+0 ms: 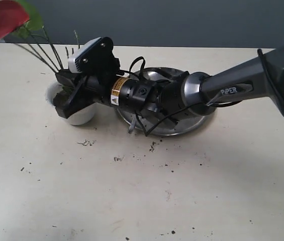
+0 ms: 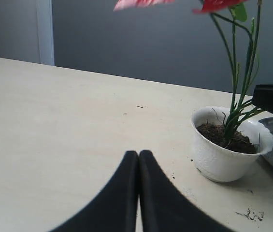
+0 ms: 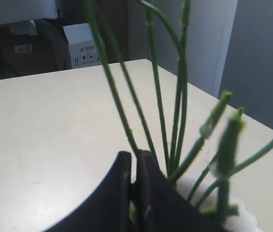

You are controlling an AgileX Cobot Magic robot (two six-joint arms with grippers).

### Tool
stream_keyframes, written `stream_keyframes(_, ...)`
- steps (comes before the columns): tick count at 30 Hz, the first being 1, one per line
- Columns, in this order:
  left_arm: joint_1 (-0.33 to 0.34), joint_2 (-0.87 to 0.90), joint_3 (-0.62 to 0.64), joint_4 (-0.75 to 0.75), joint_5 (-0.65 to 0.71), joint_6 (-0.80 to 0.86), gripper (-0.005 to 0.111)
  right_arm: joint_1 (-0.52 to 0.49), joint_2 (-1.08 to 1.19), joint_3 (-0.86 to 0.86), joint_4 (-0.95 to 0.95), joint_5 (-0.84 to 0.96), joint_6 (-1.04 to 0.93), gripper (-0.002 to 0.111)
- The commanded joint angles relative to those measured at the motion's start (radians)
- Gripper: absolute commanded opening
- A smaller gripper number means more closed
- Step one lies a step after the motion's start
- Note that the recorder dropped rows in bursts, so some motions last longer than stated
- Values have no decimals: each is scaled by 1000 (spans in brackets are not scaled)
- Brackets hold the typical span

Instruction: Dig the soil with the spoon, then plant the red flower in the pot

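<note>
Flower (image 1: 1, 20) already stands in the pot (image 1: 84, 116), stems (image 2: 235, 111) sunk in soil (image 2: 223, 137), on the bench (image 1: 131, 201). Right gripper (image 1: 66, 103) sits at the pot rim, jaws closed on the stem bases (looks so in the wrist view). Left gripper (image 2: 138, 159) idle, jaws closed and empty. Stems are thin, light and bendy; best gripped low near the soil. The bloom makes it top-heavy and likely to tip.

I count one white pot (image 2: 225, 150) holding one potful of soil (image 2: 225, 137), one red flower (image 1: 1, 20) with its single green leaf (image 1: 31, 19), and one round steel plate (image 1: 194, 123). Two grippers are mine, left (image 2: 138, 159) and right (image 3: 132, 162) (each with two black fingers pressed together).
</note>
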Motion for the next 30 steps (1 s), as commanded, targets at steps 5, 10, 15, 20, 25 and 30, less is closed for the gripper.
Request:
stream_keyframes(5,-2,-5,3,2,1,-1,0,-13,47,21,85,268,4,-1)
stream_keyframes(10,-2,-5,3,2,1,-1,0,-8,63,21,102,315,5,-1)
stream_keyframes(15,-2,-5,3,2,1,-1,0,-8,84,21,113,330,5,-1)
stream_keyframes(20,-2,-5,3,2,1,-1,0,-12,69,21,135,357,5,-1)
stream_keyframes(25,-2,-5,3,2,1,-1,0,-12,57,21,135,298,5,-1)
stream_keyframes(30,-2,-5,3,2,1,-1,0,-14,23,21,153,279,3,-1)
